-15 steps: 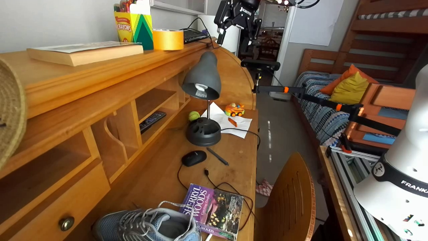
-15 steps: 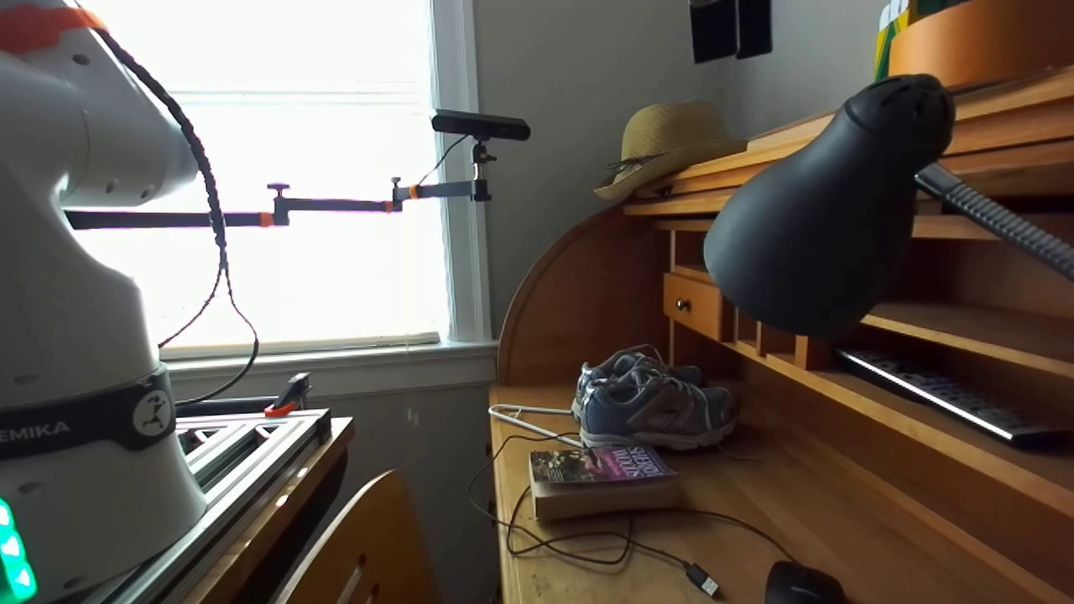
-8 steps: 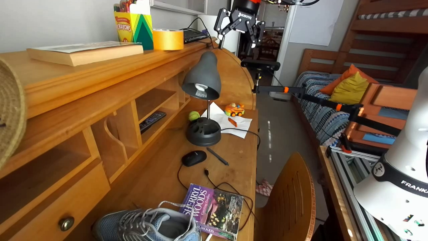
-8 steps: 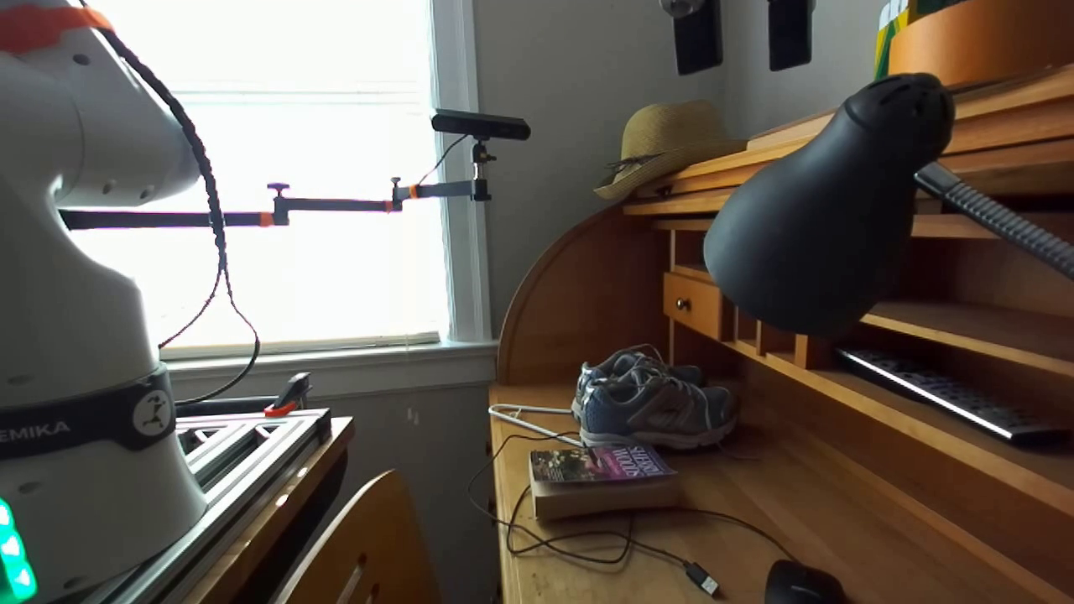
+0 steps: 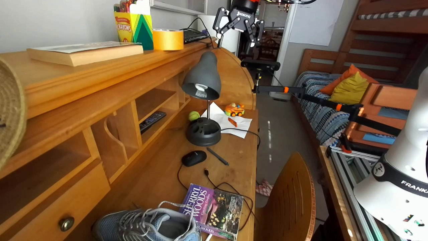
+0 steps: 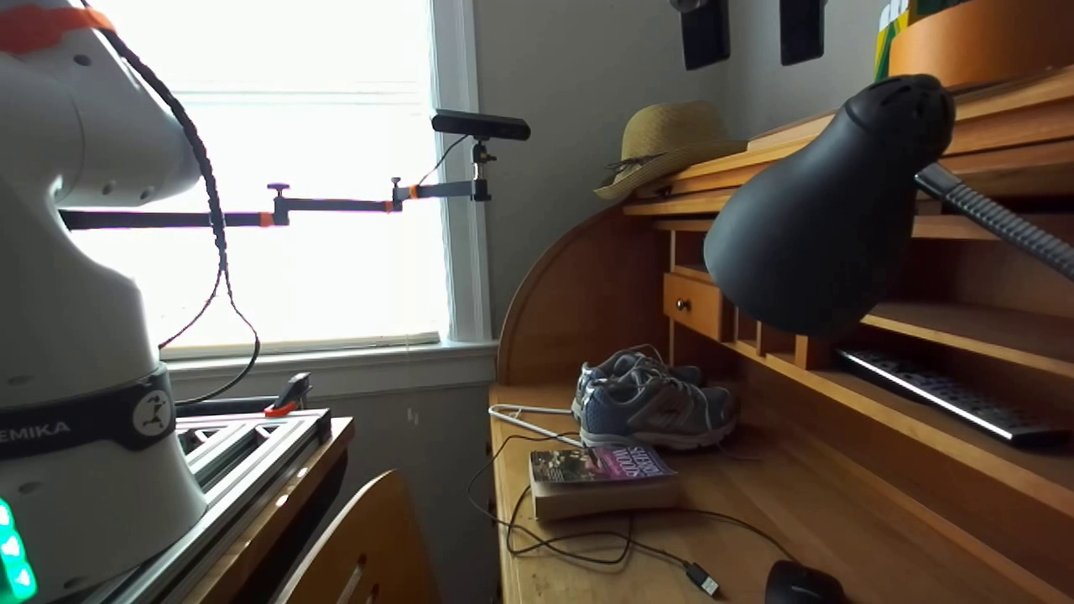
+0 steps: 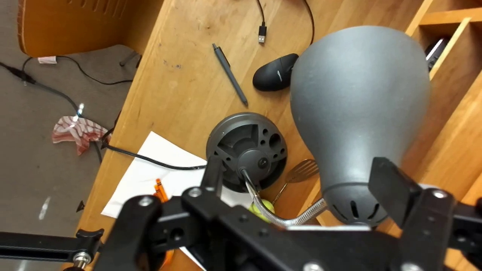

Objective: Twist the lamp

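Observation:
The lamp has a dark grey cone shade (image 5: 203, 75), (image 6: 818, 210) and a round black base (image 5: 203, 132) standing on the desk. A pale bulb shows inside the shade. In the wrist view the shade (image 7: 361, 90) lies right of the base, joined by a bent flexible neck (image 7: 271, 216). My gripper (image 5: 234, 46) is open and empty, above and behind the shade. Its fingertips (image 6: 753, 60) also hang at the top of an exterior view. In the wrist view the gripper (image 7: 299, 169) has fingers wide apart, the right one overlapping the shade's narrow end; contact cannot be told.
The desk hutch (image 5: 110, 80) rises beside the lamp, with a tape roll (image 5: 168, 39) and crayon box (image 5: 133, 28) on top. A mouse (image 5: 194, 158), pen (image 5: 217, 156), paperback (image 5: 214, 211) and shoe (image 5: 147, 224) lie on the desk. A camera mount (image 5: 260, 65) stands near the desk's end.
My gripper has turned, and its fingers are as far apart as a second ago. Over the last half second it has shifted only slightly. The lamp has not moved.

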Controlling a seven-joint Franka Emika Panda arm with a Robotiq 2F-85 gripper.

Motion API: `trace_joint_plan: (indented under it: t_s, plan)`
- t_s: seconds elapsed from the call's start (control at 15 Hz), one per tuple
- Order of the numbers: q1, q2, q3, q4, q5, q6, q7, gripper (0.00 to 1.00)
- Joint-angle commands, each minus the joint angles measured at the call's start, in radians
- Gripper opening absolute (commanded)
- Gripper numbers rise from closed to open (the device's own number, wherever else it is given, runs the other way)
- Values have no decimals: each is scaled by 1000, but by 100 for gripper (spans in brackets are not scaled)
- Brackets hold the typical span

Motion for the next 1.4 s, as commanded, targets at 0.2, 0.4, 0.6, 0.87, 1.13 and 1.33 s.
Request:
trace_joint_plan:
  t_s: [0.2, 0.4, 0.6, 0.87, 1.13, 1.33]
  plan:
    - [13, 94, 29, 110, -35, -24, 212, 100]
    - [24, 137, 30, 142, -36, -2, 266, 100]
    - [33, 187, 25, 185, -40, 3, 318, 100]
    - [44, 250, 16, 238, -42, 3, 366, 100]
    - [52, 299, 7, 277, -56, 1, 393, 100]
    - [59, 324, 1, 299, -70, -20, 409, 100]
